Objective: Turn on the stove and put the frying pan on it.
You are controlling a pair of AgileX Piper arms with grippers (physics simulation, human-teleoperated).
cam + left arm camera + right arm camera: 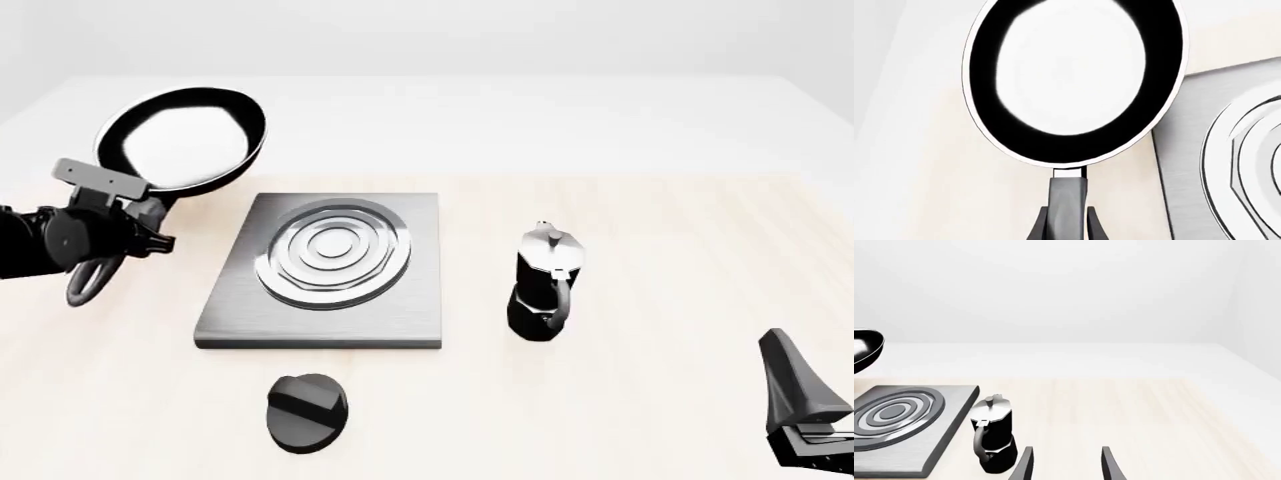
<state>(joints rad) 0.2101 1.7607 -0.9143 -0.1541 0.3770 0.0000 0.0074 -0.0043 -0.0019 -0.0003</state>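
Pan (183, 139) held aloft far-left of stove (327, 268), left tool (1067, 222) clamped on its handle (1068, 192). Rigid, glossy, likely front-heavy; a grip nearer the bowl seems steadier. Right tool (1066, 462) open, empty.

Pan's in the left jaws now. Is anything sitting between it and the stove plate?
Nothing visible. The frying pan hangs by its handle in the left gripper, off the far-left corner of the stove. The burner rings are bare. The moka pot stands to the plate's right, and the knob lies near its front edge.
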